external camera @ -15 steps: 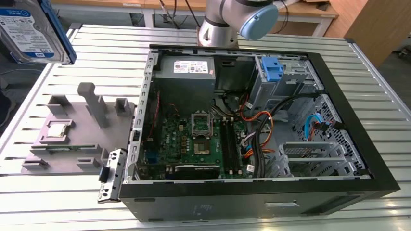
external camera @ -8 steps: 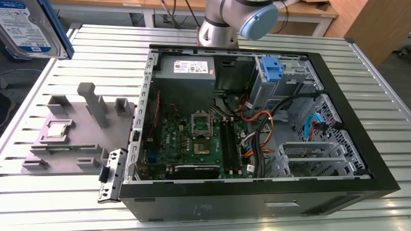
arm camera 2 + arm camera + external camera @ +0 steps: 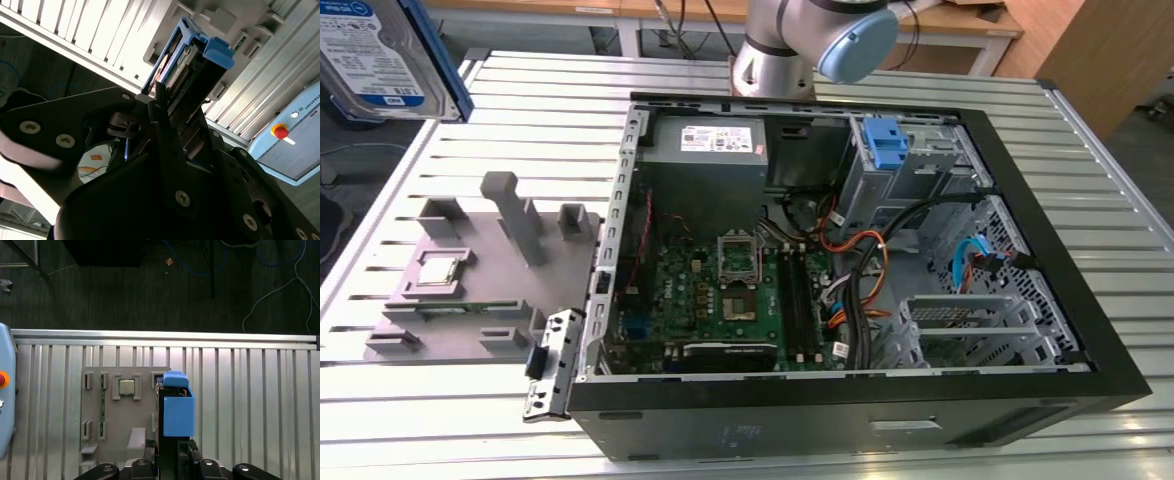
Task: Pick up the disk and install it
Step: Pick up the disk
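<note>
now | end effector (image 3: 172, 449) clamps disk (image 3: 178, 410) | long axis running straight out from it

This is a lab workshop: my slatted metal bench (image 3: 520, 110) carries an open computer case (image 3: 854, 412), a grey parts fixture (image 3: 454, 312) beside it, wooden desks (image 3: 961, 22) beyond.

A silver-grey, blue-framed hard drive (image 3: 374, 55) shows in the exterior view's upper-left corner; an open black computer case (image 3: 854, 420) rests on the slatted metal bench (image 3: 520, 110).
</note>
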You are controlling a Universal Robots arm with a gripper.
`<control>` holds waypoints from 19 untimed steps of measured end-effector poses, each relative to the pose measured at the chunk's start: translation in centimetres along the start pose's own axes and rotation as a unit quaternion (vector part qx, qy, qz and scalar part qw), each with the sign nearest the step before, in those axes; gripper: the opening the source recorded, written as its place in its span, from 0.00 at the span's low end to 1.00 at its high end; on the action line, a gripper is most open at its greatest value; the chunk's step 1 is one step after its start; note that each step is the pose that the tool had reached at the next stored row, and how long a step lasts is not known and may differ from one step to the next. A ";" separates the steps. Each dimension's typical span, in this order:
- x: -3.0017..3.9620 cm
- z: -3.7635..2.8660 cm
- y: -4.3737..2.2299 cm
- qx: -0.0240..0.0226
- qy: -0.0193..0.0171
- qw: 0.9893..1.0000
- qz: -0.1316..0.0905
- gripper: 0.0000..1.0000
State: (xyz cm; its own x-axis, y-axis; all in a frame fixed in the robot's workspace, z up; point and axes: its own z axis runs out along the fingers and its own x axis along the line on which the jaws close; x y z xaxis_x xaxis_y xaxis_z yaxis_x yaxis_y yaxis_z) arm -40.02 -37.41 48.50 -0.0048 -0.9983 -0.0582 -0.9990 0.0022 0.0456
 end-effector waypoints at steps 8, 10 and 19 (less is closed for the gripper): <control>-0.01 -0.08 -2.11 0.000 0.000 1.000 0.000 0.35; -0.01 -0.10 -2.49 0.000 0.000 1.000 0.000 0.35; -0.02 -0.17 -4.28 0.000 0.000 1.000 0.000 0.35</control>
State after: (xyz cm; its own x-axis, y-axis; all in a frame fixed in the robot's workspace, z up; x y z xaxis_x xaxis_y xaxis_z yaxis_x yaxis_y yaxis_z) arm -35.73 -37.41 48.48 -0.0049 -0.9983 -0.0583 -0.9990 0.0023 0.0454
